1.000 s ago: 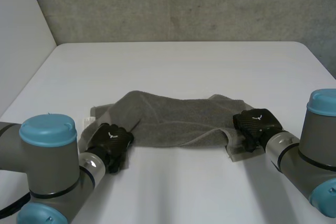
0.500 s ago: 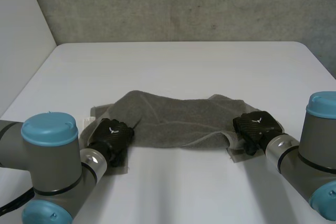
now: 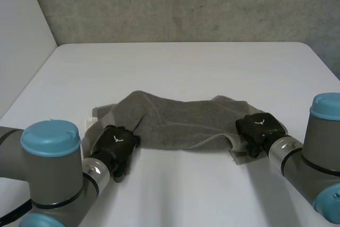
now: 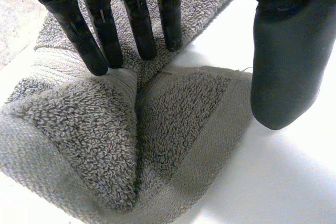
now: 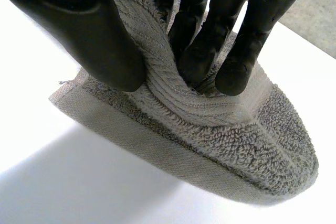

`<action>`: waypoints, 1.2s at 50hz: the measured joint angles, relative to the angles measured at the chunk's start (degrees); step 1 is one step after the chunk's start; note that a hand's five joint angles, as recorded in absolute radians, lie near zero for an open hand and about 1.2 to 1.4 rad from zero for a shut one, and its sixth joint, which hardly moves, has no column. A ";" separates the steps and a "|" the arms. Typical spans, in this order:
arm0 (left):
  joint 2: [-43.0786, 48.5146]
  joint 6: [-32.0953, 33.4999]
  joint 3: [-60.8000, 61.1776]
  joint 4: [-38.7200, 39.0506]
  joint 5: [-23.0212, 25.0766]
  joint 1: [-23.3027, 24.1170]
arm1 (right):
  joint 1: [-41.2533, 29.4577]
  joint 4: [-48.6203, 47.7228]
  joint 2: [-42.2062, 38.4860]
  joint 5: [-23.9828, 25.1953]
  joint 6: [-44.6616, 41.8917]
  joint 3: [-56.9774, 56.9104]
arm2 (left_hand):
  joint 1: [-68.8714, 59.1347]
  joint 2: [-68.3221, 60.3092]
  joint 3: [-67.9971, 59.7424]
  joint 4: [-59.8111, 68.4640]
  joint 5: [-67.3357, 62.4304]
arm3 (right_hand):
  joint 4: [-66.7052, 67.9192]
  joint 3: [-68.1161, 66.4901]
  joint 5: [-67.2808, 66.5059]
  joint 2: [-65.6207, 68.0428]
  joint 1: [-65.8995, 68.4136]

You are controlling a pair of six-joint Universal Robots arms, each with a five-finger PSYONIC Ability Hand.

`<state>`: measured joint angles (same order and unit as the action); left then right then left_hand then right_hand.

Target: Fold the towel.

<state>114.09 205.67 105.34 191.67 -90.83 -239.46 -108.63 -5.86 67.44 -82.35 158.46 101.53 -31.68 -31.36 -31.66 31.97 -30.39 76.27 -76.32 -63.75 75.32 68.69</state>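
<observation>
The grey towel lies rumpled in a loose, part-folded band across the middle of the white worktop, a little toward the robot's side, with one hand at each of its near ends. The right hand has its corner properly in hand: seen from its wrist, a ridge of cloth stands up between the thumb and the curled fingers, pinched firmly, with the rest of the corner sagging onto the worktop below. The left hand is not there yet. Its fingers reach out straight, tips pressing down on the towel just behind a turned-over corner, while its thumb sits apart on the bare worktop just beside the hem, so it holds nothing. To my eye this is the gripping step before a fold, one side caught and the other only pinned. The next move looks to call for the left thumb to come in under or against that corner so the cloth is pinched between it and the fingers; only then could both hands lift together and carry the near edge over to the far one, evenly, or the fold would go askew.
</observation>
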 measured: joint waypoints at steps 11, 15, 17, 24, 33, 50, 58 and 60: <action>2.24 -0.01 -1.54 0.46 -0.05 -0.13 | 0.00 -0.03 0.00 0.04 0.00 0.24 | -8.33 -8.76 -8.46 8.40 -9.30 | 0.00 0.00 0.00 0.00 0.00; 2.63 0.00 -2.03 0.80 -0.08 -0.13 | -0.02 -0.03 -0.01 0.07 -0.02 0.29 | -14.77 -15.00 -14.59 14.50 -12.47 | 0.00 0.00 0.00 0.00 0.00; 2.76 0.00 -2.22 1.05 -0.10 -0.13 | -0.04 -0.03 -0.01 0.07 -0.02 0.31 | -15.88 -16.26 -15.81 15.66 -12.58 | 0.00 0.00 0.00 0.00 0.00; 2.98 0.00 -2.72 1.85 -0.14 -0.23 | -0.09 -0.03 0.05 0.09 -0.05 0.34 | -26.17 -26.89 -26.47 26.25 -27.56 | 0.00 0.00 0.00 0.00 0.00; 2.93 0.00 -3.31 2.01 -0.22 -0.42 | -0.09 -0.03 0.06 0.09 -0.08 0.40 | -32.91 -33.73 -33.40 32.98 -34.15 | 0.00 0.00 0.00 0.00 0.01; 0.42 -0.16 -3.21 1.90 -0.65 -1.08 | 0.16 0.43 1.38 0.13 0.08 -0.37 | -48.02 -53.11 -55.97 54.47 -52.94 | 0.00 0.00 0.00 0.00 0.00; -13.19 -1.79 -2.57 1.84 -1.34 -2.18 | 0.95 4.33 12.56 0.86 0.54 -5.37 | -48.02 -53.12 -56.15 54.48 -52.94 | 0.00 0.00 0.00 0.00 0.00; -16.90 -2.82 -2.80 1.83 -1.35 -2.67 | 1.20 6.29 15.14 1.50 0.65 -7.34 | -48.02 -53.12 -56.16 54.48 -52.95 | 0.00 0.00 0.00 0.00 0.00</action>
<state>97.19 202.85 102.54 193.50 -92.18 -242.13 -107.44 0.42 82.58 -80.85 159.11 94.19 -79.69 -84.48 -87.83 86.44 -83.33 76.27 -76.32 -63.75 75.32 68.69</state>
